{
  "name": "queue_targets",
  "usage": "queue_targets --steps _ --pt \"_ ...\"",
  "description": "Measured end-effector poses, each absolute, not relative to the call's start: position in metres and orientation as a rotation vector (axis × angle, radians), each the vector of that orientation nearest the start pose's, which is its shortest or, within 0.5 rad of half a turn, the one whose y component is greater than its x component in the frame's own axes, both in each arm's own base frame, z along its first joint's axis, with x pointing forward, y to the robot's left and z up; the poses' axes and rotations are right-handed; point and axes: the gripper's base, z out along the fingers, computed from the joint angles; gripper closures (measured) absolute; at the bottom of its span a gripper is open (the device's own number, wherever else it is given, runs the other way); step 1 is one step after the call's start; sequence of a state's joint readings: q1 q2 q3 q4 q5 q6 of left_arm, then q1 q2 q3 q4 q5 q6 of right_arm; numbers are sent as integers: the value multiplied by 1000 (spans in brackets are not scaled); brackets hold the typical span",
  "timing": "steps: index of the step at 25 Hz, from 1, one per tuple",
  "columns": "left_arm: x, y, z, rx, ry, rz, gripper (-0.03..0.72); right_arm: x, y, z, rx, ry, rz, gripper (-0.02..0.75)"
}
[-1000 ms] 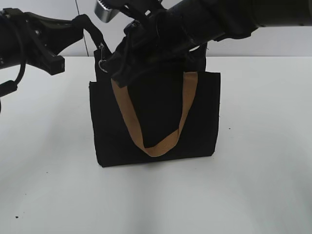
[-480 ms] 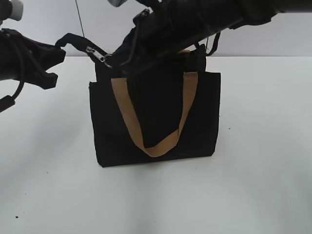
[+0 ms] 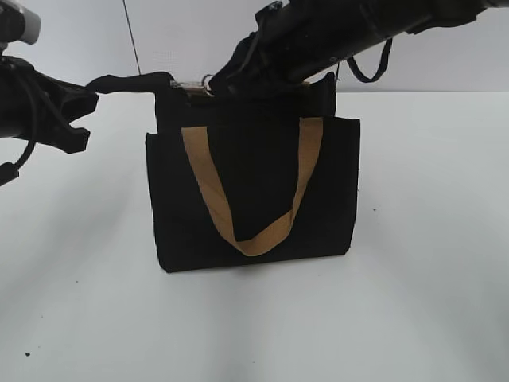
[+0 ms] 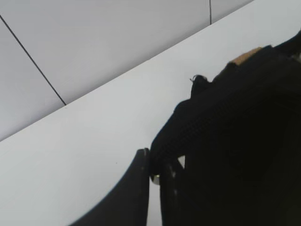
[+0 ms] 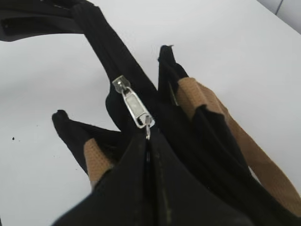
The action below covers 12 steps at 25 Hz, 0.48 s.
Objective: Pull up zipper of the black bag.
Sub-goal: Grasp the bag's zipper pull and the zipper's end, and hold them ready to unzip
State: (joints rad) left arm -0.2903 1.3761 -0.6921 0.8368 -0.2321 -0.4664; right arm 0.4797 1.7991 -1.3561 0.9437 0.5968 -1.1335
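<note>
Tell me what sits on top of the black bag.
On the black bag lies the zip strip, carrying the silver zipper pinched by the right pincer. The arm covers the rest of the top.

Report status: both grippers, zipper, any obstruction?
Left gripper shut on zip strip end, held taut. Right gripper shut on zipper pull at black bag top. Nothing visibly blocking the track.

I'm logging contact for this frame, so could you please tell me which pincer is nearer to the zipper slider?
Right. The right pincer is closed at the zipper slider, on its ring pull. The left pincer grips the black zip strip's tail, out to the left of the black bag.
</note>
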Motion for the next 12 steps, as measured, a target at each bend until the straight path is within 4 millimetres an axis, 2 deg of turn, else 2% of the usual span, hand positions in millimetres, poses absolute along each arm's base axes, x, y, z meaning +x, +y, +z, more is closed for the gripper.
queue_targets --steps 12 --pt "267 -86 237 712 1994 -17 659 355 173 269 -980 2161 664 751"
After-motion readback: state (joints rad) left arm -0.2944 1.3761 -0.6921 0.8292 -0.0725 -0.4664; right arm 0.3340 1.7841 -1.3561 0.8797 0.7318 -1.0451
